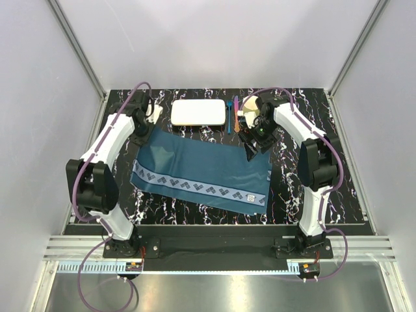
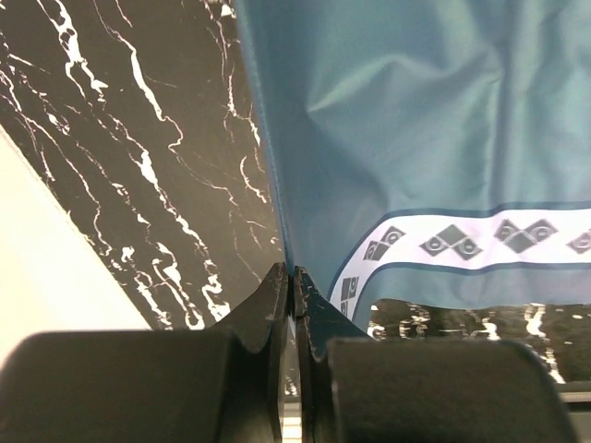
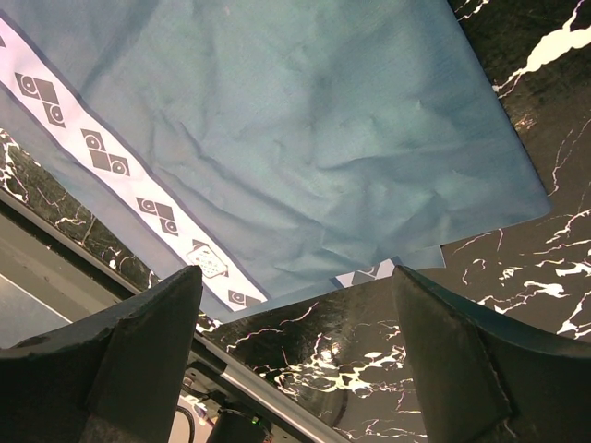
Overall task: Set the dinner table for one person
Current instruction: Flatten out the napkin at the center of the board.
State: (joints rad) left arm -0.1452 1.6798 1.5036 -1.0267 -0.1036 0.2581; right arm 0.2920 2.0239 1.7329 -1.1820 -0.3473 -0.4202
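Observation:
The dinner table [image 1: 325, 130] is a black top with white veins. A teal placemat [image 1: 201, 169] with a white patterned band lies slightly skewed at its middle. My left gripper [image 1: 146, 130] sits at the mat's far left corner. In the left wrist view its jaws [image 2: 294, 277] are shut on the edge of the placemat [image 2: 397, 111], over the table [image 2: 138, 138]. My right gripper [image 1: 250, 148] hovers at the mat's far right corner. In the right wrist view it [image 3: 295, 277] stands wide open above the placemat [image 3: 277, 120] and the table [image 3: 517, 268], with nothing between its fingers.
A white rectangular plate [image 1: 198, 112] lies at the back of the table. Blue and pink utensils [image 1: 231, 114] lie just right of it. A cream object [image 1: 250, 117] sits beside my right wrist, and a small white item [image 1: 155, 114] beside my left wrist.

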